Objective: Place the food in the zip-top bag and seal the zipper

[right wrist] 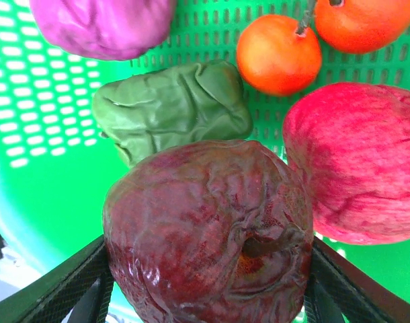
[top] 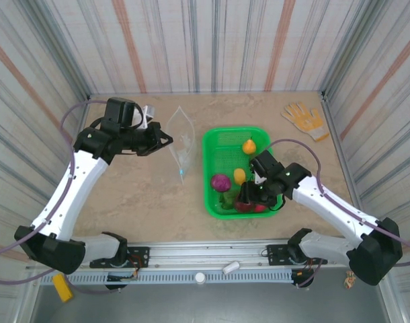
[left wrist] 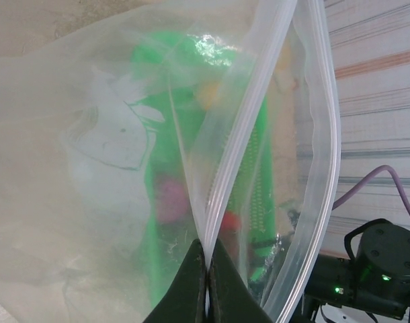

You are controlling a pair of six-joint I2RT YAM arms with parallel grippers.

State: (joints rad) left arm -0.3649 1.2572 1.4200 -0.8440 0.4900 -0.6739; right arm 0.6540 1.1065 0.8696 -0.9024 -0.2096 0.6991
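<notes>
Nearest the arm bases, the right gripper (right wrist: pixel 208 296) is reaching into the near end of the green basket (top: pixel 235 130) and gripping a dark red fruit (right wrist: pixel 205 222), one finger pressing against each side. The fruit is wide, round and glossy, and the fingers are meeting it low on its sides, so I judge it could be squeezed out or roll free on the lift.

Packed close around it are a red apple (right wrist: pixel 359 161), a crumpled green leafy vegetable (right wrist: pixel 171 108), two orange fruits (right wrist: pixel 279 54) and a purple cabbage (right wrist: pixel 104 23). Any of them could be nudged or dragged along as the fruit is coming up. Two yellow pieces (top: pixel 249 145) are lying farther back in the basket.

Just left of the basket, the zip-top bag (top: pixel 180 145) is hanging from the left gripper above the desk (top: pixel 144 195), looking empty. The left gripper (left wrist: pixel 206 269) is pinching shut on the zipper (left wrist: pixel 242 128) at one lip, while the other lip is bowing away, leaving a narrow mouth.

That single pinch is the weak point. A big fruit catching a lip could be tugging the thin film out of the fingers or folding the floppy bag over.

A work glove (top: pixel 302 118) is lying in the far right corner.
</notes>
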